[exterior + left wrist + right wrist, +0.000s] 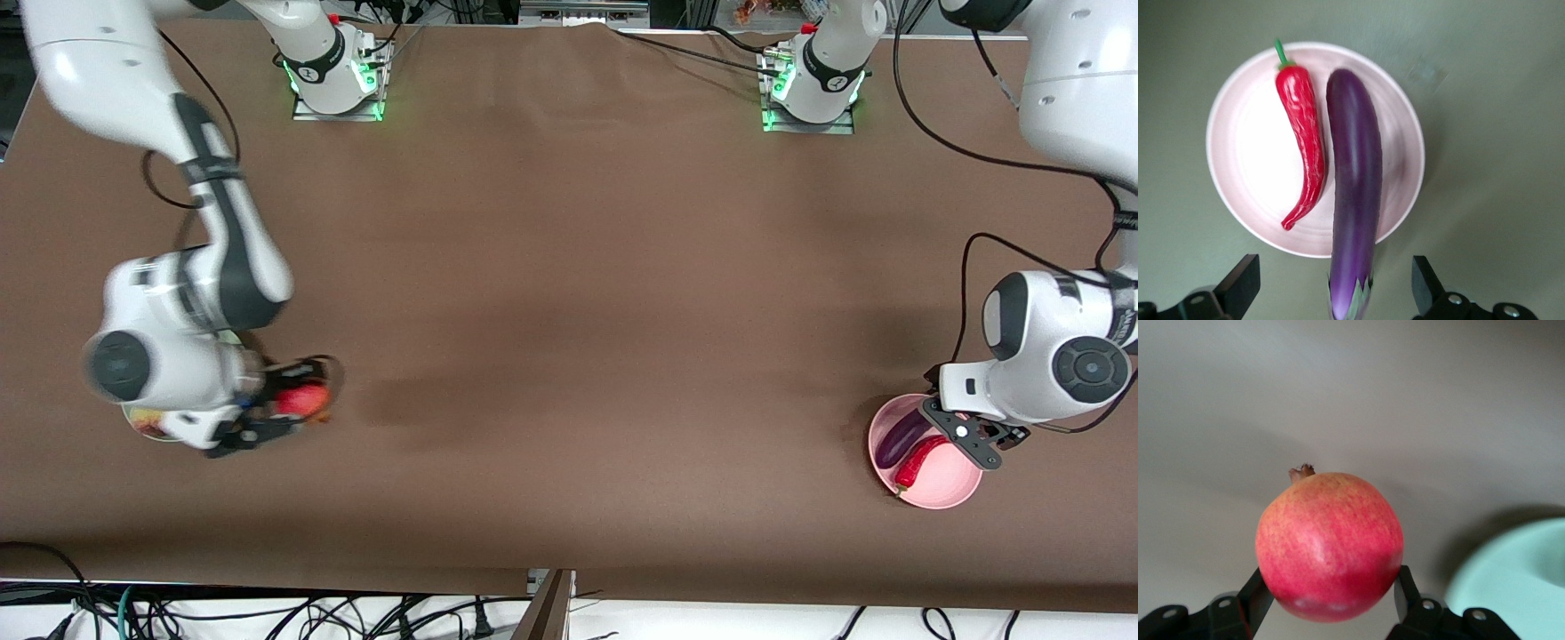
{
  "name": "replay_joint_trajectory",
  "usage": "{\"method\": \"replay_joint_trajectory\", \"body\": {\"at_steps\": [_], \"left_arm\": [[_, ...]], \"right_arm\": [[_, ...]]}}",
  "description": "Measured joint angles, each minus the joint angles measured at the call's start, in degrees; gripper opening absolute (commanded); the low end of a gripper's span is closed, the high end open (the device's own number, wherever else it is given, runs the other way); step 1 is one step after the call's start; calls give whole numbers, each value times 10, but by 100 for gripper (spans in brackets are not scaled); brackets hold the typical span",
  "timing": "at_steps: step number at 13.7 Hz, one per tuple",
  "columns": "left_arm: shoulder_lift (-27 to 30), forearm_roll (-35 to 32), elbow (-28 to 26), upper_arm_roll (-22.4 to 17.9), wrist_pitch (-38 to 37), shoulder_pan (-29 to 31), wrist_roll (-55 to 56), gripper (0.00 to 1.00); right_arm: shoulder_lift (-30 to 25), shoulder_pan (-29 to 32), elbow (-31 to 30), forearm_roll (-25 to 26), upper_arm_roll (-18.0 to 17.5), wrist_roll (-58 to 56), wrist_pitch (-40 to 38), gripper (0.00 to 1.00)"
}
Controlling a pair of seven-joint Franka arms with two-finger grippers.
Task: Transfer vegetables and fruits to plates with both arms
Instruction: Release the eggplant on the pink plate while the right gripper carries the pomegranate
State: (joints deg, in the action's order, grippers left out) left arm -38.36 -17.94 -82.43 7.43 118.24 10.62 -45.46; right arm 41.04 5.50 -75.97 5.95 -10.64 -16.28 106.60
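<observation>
Vegetables plated at the left arm's end; pomegranate lifted at the right arm's.
Bare brown tabletop point(569, 293) spreads between the arms. Eggplant point(1355, 193), calyx overhanging the rim, and chili point(1305, 143) lie side by side on the pink plate point(1245, 153) under the wide-open left tool point(1335, 293). Right tool point(1331, 607) clamps the pomegranate point(1330, 543) above the tabletop, beside the mint plate point(1511, 573).

I see eggplant point(1355, 193) and chili point(1302, 143) side by side on pink plate point(1245, 173), calyx overhanging rim. Pomegranate point(1329, 545) held above table by right gripper point(1331, 597), beside mint plate point(1511, 577).
</observation>
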Motion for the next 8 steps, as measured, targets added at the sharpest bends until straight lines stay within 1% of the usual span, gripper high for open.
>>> {"method": "replay_joint_trajectory", "body": {"at_steps": [3,4,6,7,8], "left_arm": [[56,24,4,31,-97,-2,67,100],[73,30,4,43,-123,-3,100,100],[108,55,7,67,-184,-4,183,100],[127,65,12,75,-216,-5,225,100],[147,75,20,80,-245,-5,258,100]], "right_arm": [[8,99,-35,0,2,-110,-1,9],[14,121,-41,0,2,-135,1,9],[28,145,-45,0,1,-170,11,9],[35,150,-46,0,1,-179,14,15],[41,152,-46,0,1,-182,16,48]]}}
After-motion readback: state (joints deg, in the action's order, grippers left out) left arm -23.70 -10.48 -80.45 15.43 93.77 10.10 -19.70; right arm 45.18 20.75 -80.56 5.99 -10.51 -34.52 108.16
